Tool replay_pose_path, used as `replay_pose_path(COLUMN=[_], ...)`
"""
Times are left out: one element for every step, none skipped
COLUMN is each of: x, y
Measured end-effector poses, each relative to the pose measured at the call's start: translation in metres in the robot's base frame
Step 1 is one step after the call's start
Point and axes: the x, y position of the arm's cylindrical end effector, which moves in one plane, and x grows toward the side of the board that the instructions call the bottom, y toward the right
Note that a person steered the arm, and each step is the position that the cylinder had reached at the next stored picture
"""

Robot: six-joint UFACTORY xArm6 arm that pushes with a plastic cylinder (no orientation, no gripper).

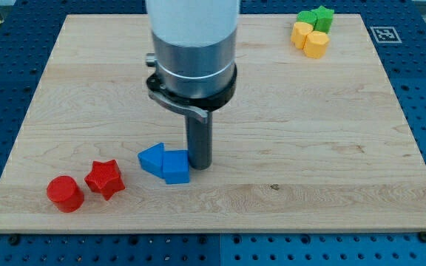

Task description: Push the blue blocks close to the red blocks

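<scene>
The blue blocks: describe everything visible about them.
The two blue blocks are matte, plastic-looking pieces lying pressed together on the pale wooden board, below its middle. The one toward the view's left looks wedge- or triangle-like; the one toward the view's right is chunkier, with a flat front face. My tip rests against the right one's right side. The red star block and red cylinder block sit apart to the view's left.

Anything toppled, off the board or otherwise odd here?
Nothing stands out. My tip sits against the right side of the two blue blocks, short of the red star and red cylinder. All blocks lie flat on the board.
</scene>
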Motion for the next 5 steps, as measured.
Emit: replay_pose_path(x=[0.002,0.005,0.007,0.012,0.012], y=[-0.016,-0.025,-0.042,-0.057,-0.062])
